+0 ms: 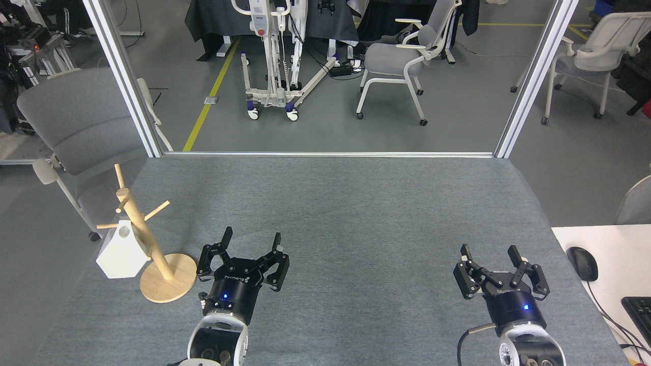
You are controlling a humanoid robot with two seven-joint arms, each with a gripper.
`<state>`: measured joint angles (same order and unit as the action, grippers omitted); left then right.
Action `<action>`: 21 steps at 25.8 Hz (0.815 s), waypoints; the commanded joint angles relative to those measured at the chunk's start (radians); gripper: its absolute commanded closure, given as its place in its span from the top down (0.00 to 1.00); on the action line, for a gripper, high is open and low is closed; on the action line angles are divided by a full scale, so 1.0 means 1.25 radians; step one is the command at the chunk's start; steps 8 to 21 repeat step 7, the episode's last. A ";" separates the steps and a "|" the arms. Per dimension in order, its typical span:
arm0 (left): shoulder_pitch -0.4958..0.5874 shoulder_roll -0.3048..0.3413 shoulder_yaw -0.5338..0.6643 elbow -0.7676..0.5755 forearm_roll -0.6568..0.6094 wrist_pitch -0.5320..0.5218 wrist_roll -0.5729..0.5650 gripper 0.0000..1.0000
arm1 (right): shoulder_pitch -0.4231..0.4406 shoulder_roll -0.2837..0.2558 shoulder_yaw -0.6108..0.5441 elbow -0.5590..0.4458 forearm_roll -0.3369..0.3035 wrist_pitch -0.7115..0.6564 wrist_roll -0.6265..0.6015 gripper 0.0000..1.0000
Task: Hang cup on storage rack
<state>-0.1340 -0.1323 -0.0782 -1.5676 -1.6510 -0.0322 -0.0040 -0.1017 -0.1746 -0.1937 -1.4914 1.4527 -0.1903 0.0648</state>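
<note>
The wooden storage rack (145, 239) stands near the table's left edge on its round disc base (175, 284). A white faceted cup (122, 250) hangs mouth-down from a left-pointing peg (107, 225), resting against the post. My left gripper (252, 238) sits open just right of the rack's base, holding nothing. Far over on the right, my right gripper (489, 251) is also open and empty above the table.
The grey felt table (335, 213) spreads between the two arms. A white desk (610, 284) with a black mouse (582, 263) and a keyboard (640, 311) adjoins the right edge. A grey chair (76, 132) stands behind the rack.
</note>
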 commanded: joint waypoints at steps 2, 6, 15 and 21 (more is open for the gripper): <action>0.008 0.000 -0.002 -0.011 0.000 0.001 -0.002 0.99 | -0.016 -0.003 0.002 0.024 0.000 0.000 -0.003 0.99; 0.008 0.000 -0.002 -0.011 0.000 0.001 -0.002 0.99 | -0.016 0.003 0.002 0.024 0.001 0.000 -0.003 0.99; 0.008 0.000 -0.002 -0.010 0.000 0.001 -0.002 0.99 | -0.016 0.005 0.000 0.025 0.001 0.000 -0.003 0.99; 0.008 0.000 -0.002 -0.010 0.000 0.001 -0.002 0.99 | -0.016 0.005 0.000 0.025 0.001 0.000 -0.003 0.99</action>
